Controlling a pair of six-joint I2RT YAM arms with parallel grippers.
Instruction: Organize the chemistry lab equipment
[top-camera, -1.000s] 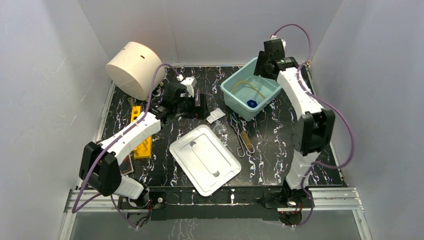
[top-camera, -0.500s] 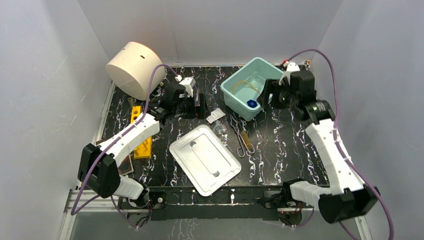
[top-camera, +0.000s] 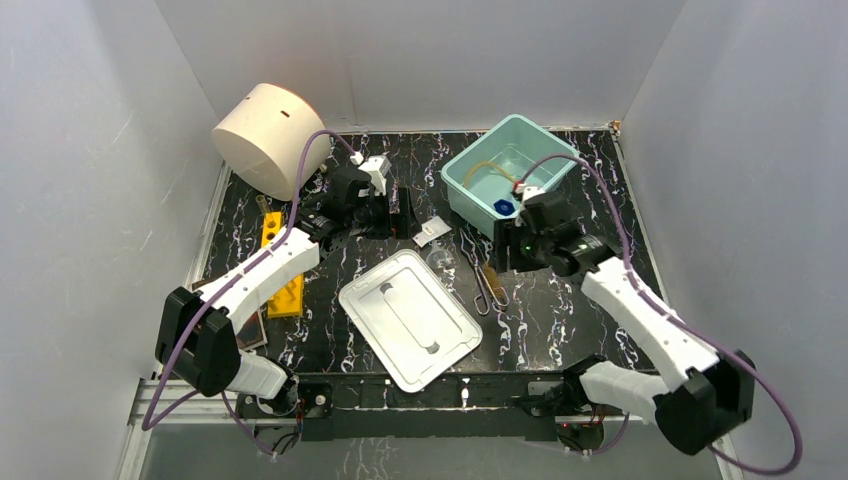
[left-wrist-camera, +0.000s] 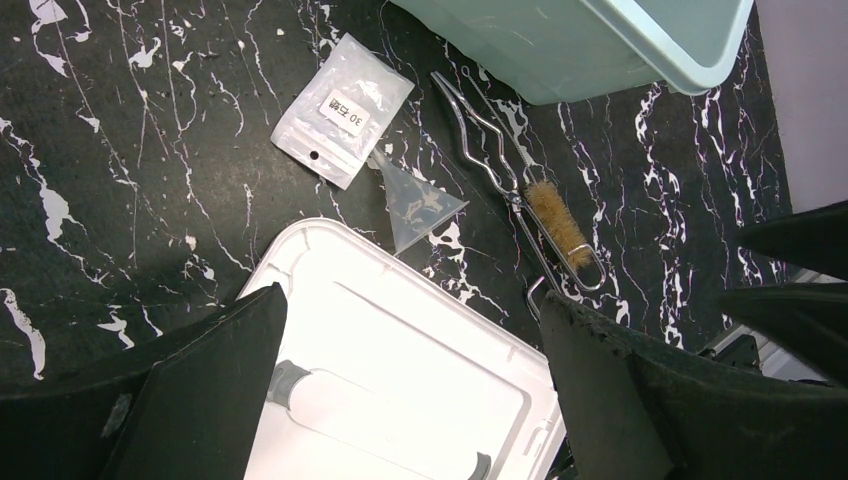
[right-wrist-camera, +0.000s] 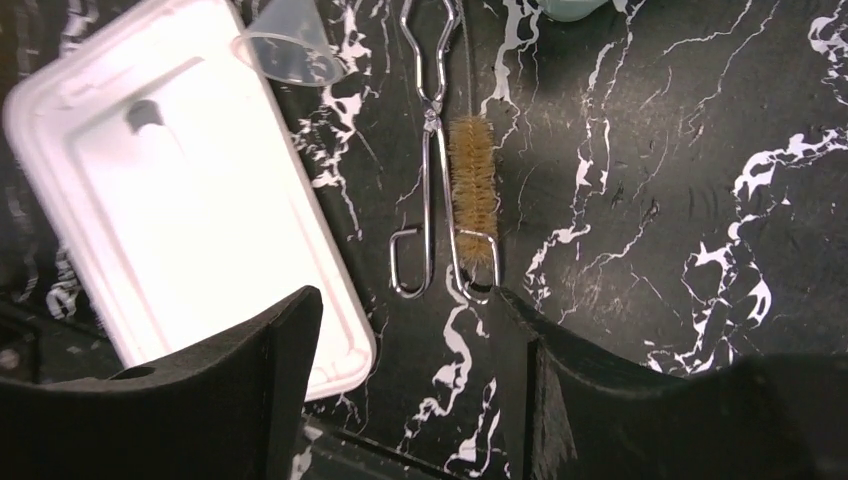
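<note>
Well above the table (right-wrist-camera: 650, 150) with the right gripper (right-wrist-camera: 405, 312) now: spread wide, clamped on nothing, touching nothing. Straight ahead of its fingertips, the metal tongs (right-wrist-camera: 430, 150), handle loops nearest, with a bristle brush (right-wrist-camera: 470, 190) lying along one arm; hard to say whether resting on it or just against it. Only passing over the pair, most likely, on the way to the teal bin. Off to the left of the fingers, the white lid (right-wrist-camera: 180, 200), flat on the table, and near its far corner a clear funnel (right-wrist-camera: 290, 45) on its side.

Over to the left gripper (left-wrist-camera: 410, 308): also wide apart, empty, hanging above that same lid. Just beyond its fingertips, the funnel again, spout tip right at the edge of a white packet (left-wrist-camera: 342, 110) a little further out. Further off and to the right, the teal bin (left-wrist-camera: 600, 50).

From above, easy to guess why the lid lies off: open for loading, with tan tubing (top-camera: 497, 168) and a blue cap (top-camera: 503, 207) inside, just beyond the right gripper. Tongs, brush, funnel and packet loose between the two hands, not yet in. Probably first in line: the teal bin.
</note>
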